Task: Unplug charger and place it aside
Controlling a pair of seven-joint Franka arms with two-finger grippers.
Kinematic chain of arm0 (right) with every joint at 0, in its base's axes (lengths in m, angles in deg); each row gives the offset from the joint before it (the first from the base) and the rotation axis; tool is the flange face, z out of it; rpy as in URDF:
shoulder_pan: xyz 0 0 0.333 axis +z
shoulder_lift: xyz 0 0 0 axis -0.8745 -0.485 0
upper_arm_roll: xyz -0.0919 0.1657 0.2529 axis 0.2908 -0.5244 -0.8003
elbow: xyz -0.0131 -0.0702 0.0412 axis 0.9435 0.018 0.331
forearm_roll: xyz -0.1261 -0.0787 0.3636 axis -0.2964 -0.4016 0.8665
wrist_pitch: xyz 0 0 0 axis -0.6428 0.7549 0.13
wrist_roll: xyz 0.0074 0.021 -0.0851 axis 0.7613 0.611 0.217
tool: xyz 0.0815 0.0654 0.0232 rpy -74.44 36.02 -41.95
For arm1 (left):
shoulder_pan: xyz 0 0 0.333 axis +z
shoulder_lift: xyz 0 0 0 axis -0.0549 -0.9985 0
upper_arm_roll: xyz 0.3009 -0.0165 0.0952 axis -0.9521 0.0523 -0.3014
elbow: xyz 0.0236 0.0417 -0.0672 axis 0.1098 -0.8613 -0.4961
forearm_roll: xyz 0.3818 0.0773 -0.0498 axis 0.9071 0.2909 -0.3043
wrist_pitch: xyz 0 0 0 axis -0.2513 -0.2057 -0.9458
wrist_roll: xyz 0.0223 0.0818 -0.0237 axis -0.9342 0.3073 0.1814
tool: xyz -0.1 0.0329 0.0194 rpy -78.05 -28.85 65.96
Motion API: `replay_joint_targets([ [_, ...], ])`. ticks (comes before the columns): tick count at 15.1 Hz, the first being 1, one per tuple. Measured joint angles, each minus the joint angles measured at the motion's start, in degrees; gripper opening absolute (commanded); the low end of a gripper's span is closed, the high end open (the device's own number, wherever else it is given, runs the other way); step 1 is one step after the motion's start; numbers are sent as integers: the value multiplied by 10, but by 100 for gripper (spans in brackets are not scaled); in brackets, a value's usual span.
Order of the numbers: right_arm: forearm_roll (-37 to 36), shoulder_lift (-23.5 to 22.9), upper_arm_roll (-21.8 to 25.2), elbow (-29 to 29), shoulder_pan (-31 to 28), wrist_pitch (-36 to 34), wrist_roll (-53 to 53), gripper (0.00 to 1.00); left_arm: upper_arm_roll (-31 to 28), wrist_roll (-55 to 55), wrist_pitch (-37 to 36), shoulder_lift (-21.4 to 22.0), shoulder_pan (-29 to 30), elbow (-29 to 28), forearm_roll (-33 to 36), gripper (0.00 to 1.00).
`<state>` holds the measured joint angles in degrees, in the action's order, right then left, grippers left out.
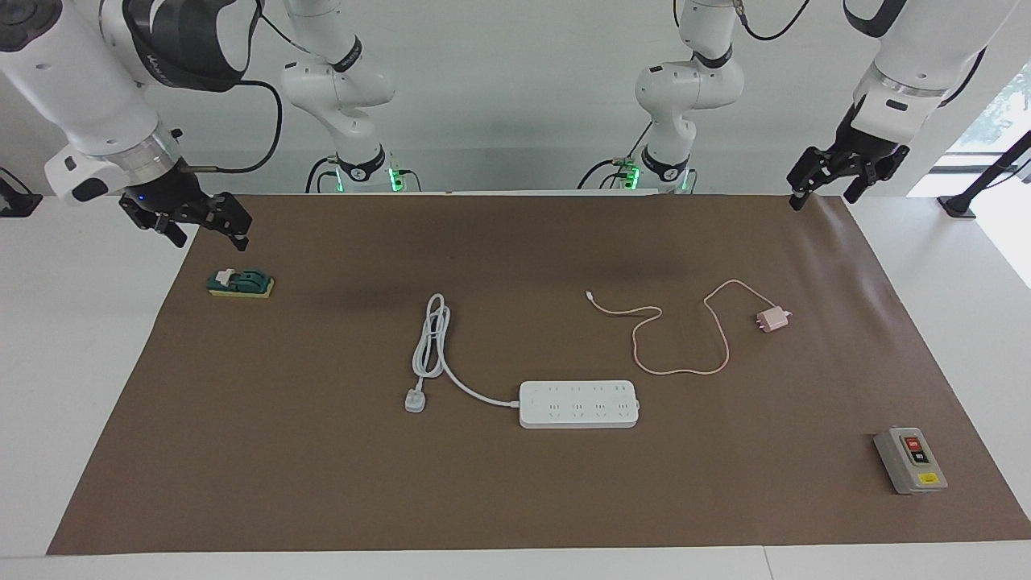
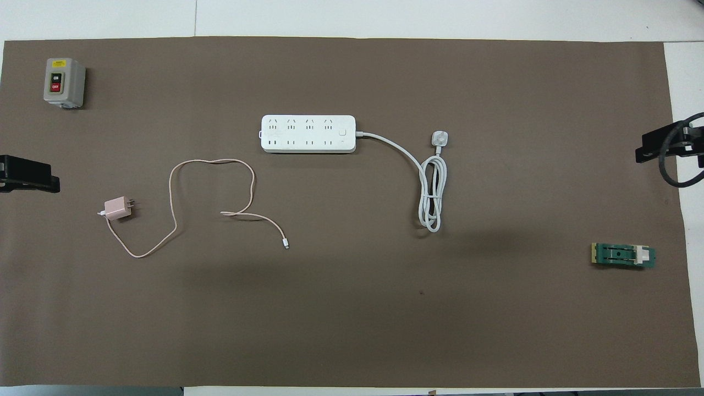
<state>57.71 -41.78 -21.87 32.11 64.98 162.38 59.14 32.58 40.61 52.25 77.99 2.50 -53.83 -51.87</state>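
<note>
As it lies unplugged:
Charger (image 1: pixel 773 321): apart from power strip (image 1: pixel 579 403), nearer the robots.
Left gripper (image 1: pixel 838 179): raised, jaws wide, empty.
Right gripper (image 1: pixel 190 219): raised, jaws wide, empty.

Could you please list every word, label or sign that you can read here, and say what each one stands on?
"ON": black button on the grey switch box.
"OFF": red button on the same box.
Yellow label on the box, in the facing view: too small to read.
Power strip markings: unreadable.
</note>
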Motion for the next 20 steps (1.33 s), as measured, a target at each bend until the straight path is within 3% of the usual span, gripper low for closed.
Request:
replay_joint_targets([
  [15, 0, 29, -2, 0, 1, -10, 0, 100, -1, 7, 9, -17, -38, 2, -21, 100],
  [20, 0, 29, -2, 0, 1, -10, 0, 100, -13, 55, -9, -19, -36, 15, -19, 100],
])
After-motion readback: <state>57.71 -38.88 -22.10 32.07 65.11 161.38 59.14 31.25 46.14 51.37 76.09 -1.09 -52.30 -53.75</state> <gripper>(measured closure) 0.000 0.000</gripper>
